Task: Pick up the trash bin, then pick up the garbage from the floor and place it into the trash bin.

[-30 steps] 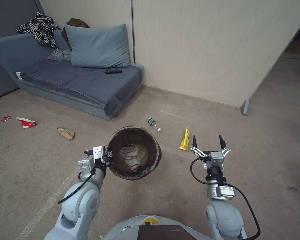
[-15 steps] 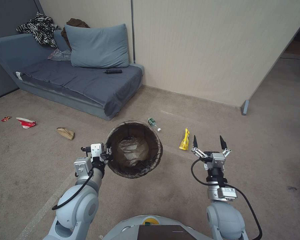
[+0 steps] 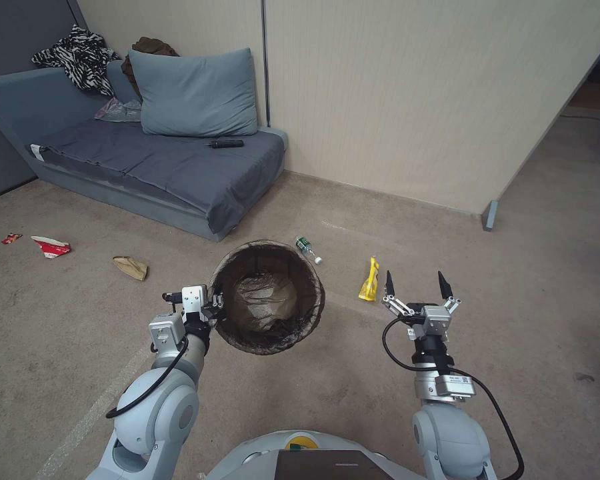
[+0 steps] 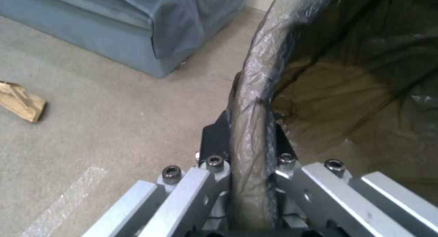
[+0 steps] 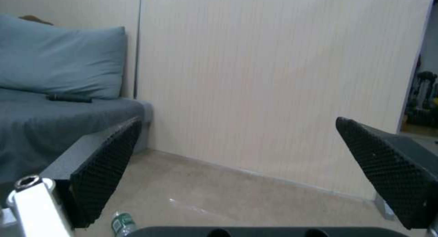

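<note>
The trash bin (image 3: 317, 300), lined with a dark brown bag, hangs just off the carpet in front of me. My left gripper (image 3: 213, 311) is shut on its near-left rim (image 4: 250, 120), one finger inside and one outside. My right gripper (image 3: 413, 283) is open and empty, hovering right of the bin, close to a yellow snack wrapper (image 3: 369, 280). A clear bottle with a green label (image 3: 307, 249) (image 5: 122, 224) lies just beyond the bin. To the left lie a tan paper bag (image 3: 131, 267) (image 4: 20, 102), a red-and-white cup (image 3: 51, 247) and a tiny red wrapper (image 3: 11, 238).
A grey-blue sofa (image 3: 173, 170) with a pillow (image 3: 195, 93) and a dark remote (image 3: 225, 143) stands at the back left. A beige wall panel (image 3: 413, 100) runs behind, ending at a foot (image 3: 490, 215). Open carpet lies to the right.
The left gripper has lifted the bin slightly straight up, holding its rim. The right arm has hardly moved.
</note>
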You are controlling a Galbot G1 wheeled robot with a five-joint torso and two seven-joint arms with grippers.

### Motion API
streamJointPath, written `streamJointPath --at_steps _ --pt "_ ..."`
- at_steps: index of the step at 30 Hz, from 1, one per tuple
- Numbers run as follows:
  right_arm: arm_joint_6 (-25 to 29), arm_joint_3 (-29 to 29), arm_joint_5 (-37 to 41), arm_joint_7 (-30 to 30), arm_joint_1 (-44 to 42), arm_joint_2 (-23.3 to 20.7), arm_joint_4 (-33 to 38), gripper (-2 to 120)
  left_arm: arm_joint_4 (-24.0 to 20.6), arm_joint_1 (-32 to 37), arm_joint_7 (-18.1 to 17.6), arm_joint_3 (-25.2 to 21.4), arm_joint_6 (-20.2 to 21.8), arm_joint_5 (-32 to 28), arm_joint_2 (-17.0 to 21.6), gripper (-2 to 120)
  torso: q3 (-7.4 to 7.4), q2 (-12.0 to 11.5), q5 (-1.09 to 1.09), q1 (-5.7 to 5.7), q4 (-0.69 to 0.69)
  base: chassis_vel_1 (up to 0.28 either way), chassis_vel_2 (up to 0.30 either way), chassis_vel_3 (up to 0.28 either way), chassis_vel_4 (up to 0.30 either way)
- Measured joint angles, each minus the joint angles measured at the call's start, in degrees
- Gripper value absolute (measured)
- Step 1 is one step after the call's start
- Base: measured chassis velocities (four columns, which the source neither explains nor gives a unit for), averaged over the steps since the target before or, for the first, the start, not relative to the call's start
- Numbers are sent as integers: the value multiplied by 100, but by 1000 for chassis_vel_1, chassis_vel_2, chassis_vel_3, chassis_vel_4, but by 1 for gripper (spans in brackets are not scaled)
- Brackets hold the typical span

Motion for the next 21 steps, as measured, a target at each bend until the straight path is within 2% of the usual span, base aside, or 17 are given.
streamJointPath --at_steps 8,16,19,21 --pt "-14 3 48 -2 25 -8 -23 100 14 -13 -5 5 -6 -2 -9 4 0 0 0 0 0 -116 143 127 -135" --pt "11 13 72 -41 30 -13 -51 100 30 -17 -12 -1 -9 21 -20 4 0 0 0 0 -2 -241 222 236 -228" --pt "18 12 67 -46 28 -11 -47 100 33 -14 -13 -6 -17 44 -21 4 0 0 1 0 2 -241 244 219 -244" --pt "78 13 19 -57 24 -7 -46 100 39 -19 -12 -5 -22 51 -25 4 1 0 0 0 -1 -225 222 198 -229"
